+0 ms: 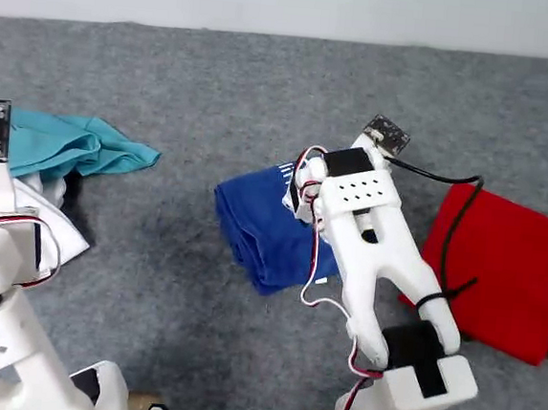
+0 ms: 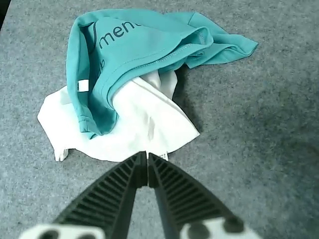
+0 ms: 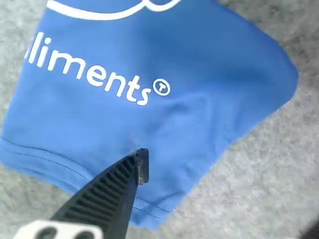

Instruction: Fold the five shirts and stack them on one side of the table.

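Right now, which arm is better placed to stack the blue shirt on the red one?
Probably right: the right gripper is over the blue shirt, near the red shirt; the left gripper is by the white shirt.

Far left on the desk (image 1: 198, 83), upper shirt (image 1: 78, 145) lies on lower shirt (image 1: 61, 225); third shirt (image 1: 258, 228) mid-desk; fourth shirt (image 1: 505, 254) right of it, near the edge.

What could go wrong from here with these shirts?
1. The teal shirt lies draped over the white shirt; grabbing either could drag both.
2. The right gripper hovers over the loosely folded blue shirt; a sideways pull may undo the fold.
3. That arm's black cable crosses the folded red shirt's edge in the high view and might snag it.
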Motion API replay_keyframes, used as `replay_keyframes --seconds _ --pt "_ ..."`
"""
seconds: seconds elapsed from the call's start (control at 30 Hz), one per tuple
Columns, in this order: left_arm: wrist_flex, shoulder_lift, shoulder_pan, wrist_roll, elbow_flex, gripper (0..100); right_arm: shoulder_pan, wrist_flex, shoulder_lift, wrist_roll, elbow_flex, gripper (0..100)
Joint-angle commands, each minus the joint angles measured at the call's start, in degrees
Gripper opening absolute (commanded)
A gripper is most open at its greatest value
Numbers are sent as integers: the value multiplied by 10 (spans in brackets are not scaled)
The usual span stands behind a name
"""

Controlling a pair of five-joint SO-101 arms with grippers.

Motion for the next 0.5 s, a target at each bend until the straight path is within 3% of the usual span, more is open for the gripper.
replay_keyframes --seconds 0.0,0.2,0.47 --pt "-11 -3 4 -8 -5 15 -8 -38 5 -3 -4 541" --pt "-6 -5 4 -8 -5 15 -8 -134 91 -5 -4 458" --pt "-6 -7 2 -8 -6 15 -5 -226 221 -5 -8 450"
